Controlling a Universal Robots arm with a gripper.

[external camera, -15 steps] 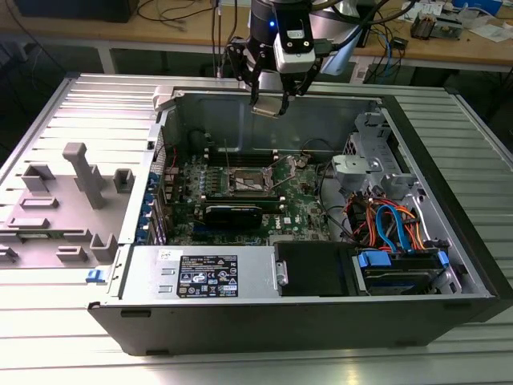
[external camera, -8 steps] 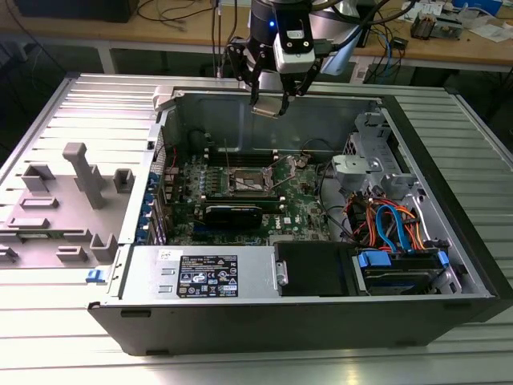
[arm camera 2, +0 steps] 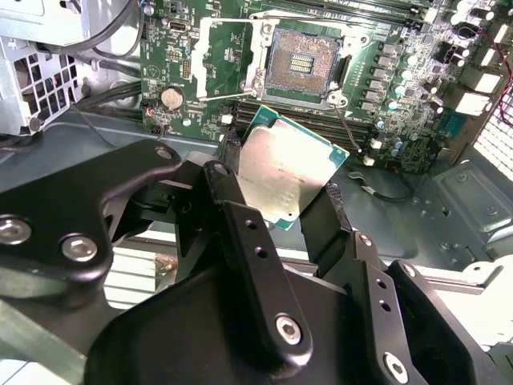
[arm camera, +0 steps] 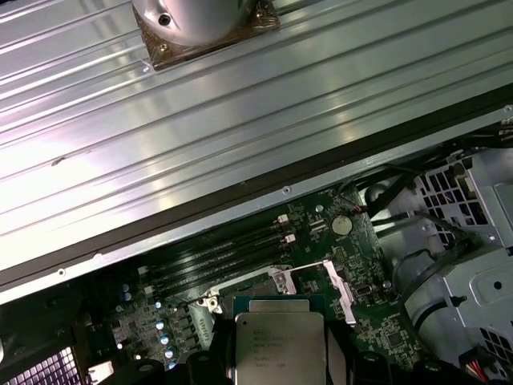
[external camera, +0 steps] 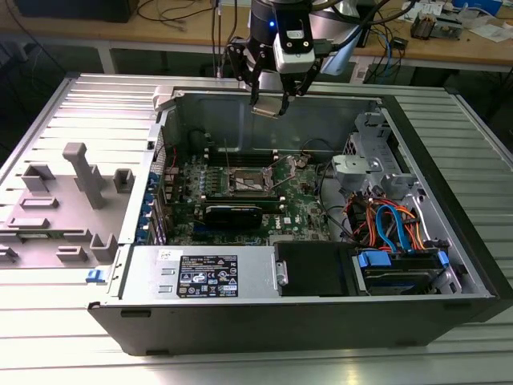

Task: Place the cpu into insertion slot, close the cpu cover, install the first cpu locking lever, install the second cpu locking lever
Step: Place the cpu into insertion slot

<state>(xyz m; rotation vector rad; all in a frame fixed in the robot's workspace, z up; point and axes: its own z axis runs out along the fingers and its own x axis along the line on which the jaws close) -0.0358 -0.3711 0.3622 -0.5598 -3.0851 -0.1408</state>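
Observation:
My gripper (external camera: 268,96) hangs above the open computer case's back wall, shut on the cpu (external camera: 268,107), a flat square chip with a dull silver top. In the second wrist view the cpu (arm camera 2: 284,164) sits tilted between two black fingers (arm camera 2: 228,188), over the motherboard edge. The insertion slot (arm camera 2: 298,68) lies uncovered, a dark square socket with a metal rim; it also shows at the board's middle (external camera: 244,183). The cpu cover (arm camera 2: 205,56) appears swung open beside the slot. In the first wrist view the cpu (arm camera: 279,349) hangs over the green board.
A black graphics card (external camera: 232,212) lies in front of the slot, long memory slots (arm camera 2: 304,120) beside it. A power supply (external camera: 216,273) and a drive bay with blue cables (external camera: 393,233) fill the case's front. A grey fixture (external camera: 76,184) stands at the exterior view's left.

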